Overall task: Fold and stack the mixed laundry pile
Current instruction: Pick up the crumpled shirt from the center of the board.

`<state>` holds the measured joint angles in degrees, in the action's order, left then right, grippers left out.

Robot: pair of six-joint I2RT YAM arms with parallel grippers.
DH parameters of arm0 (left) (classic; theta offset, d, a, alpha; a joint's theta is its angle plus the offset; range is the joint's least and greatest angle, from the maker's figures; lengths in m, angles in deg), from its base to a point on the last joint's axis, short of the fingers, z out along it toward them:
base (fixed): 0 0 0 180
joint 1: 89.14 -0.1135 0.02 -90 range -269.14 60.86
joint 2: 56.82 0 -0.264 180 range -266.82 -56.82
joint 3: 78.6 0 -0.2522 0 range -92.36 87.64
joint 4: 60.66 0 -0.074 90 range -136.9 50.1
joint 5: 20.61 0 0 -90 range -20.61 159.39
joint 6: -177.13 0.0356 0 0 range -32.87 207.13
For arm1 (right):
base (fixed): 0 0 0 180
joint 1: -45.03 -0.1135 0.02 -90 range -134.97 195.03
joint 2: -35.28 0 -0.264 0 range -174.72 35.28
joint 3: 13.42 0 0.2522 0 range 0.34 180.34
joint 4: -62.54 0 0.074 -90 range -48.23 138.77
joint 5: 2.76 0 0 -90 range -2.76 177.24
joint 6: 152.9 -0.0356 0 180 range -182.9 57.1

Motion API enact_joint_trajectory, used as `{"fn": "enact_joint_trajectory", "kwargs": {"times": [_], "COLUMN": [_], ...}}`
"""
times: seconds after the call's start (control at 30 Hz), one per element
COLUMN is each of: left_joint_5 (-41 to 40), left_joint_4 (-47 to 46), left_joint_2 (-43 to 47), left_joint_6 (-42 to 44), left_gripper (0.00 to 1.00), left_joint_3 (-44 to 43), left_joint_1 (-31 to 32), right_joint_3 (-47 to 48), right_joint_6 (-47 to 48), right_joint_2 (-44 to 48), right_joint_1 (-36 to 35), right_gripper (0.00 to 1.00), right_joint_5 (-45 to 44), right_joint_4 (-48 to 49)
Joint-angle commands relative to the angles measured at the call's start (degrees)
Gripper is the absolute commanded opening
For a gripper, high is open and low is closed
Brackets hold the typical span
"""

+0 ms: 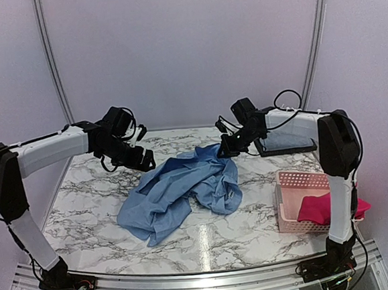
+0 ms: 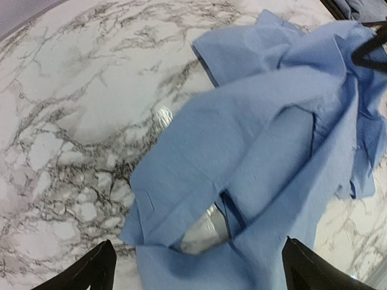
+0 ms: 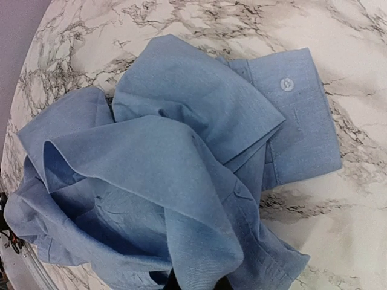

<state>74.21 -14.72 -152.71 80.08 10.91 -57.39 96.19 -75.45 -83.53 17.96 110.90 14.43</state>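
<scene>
Light blue shirt (image 1: pixel 184 189): crumpled mid-table on the marble table (image 1: pixel 83 194), its long axis running from far right to near left.
Pink lattice basket (image 1: pixel 291 178): near right, well apart from the shirt, holding the magenta garment (image 1: pixel 320 209).
Right gripper (image 1: pixel 226 149): fingers pressed together, pinching the shirt's far-right end.
Left gripper (image 1: pixel 145 160): fingers spread wide and empty, just above the shirt's far-left edge. The cloth lies below it and to its right, so it is likely the nearer arm for the free end.
</scene>
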Motion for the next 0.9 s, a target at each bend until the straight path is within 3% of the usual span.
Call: {"fn": "enact_joint_trajectory", "kwargs": {"times": [0.0,0.2,0.3,0.37,0.5,0.57,0.77,0.87], "left_joint_5": [-4.4,-3.7,-8.5,-10.3,-9.0,-7.6,-10.3,-11.8], "left_joint_4": [-1.7,-2.4,-2.5,-2.8,-7.3,-8.8,-7.8,-7.8], "left_joint_2": [-9.3,-15.0,-16.7,-17.3,-13.9,-11.8,-9.8,-8.8], "left_joint_6": [-1.3,-0.2,-1.1,-3.0,-7.1,-7.5,-6.9,-9.7], "left_gripper": [0.99,0.99,0.98,0.83,0.23,0.02,0.0,0.0], "left_joint_3": [-4.3,-4.4,-3.9,-4.4,-5.3,-7.9,-25.3,-35.9], "left_joint_1": [0.8,1.6,1.1,-0.7,-6.6,-9.5,-16.5,-19.8], "right_joint_3": [3.9,6.3,7.6,8.8,13.6,18.1,48.0,49.1], "right_joint_6": [0.7,0.1,0.4,0.9,1.7,1.0,-6.1,-14.3], "right_joint_2": [3.4,4.5,5.1,5.7,5.6,4.0,-10.2,-9.7], "right_joint_1": [-0.4,-0.3,-0.3,-0.3,0.8,1.6,2.9,4.3], "right_gripper": [0.0,0.0,0.0,0.0,0.0,0.0,0.0,0.0], "right_joint_5": [2.8,3.6,4.0,3.7,1.6,1.2,6.6,11.2], "right_joint_4": [0.1,-0.6,-1.2,-1.8,-2.9,-2.7,-3.2,9.6]}}
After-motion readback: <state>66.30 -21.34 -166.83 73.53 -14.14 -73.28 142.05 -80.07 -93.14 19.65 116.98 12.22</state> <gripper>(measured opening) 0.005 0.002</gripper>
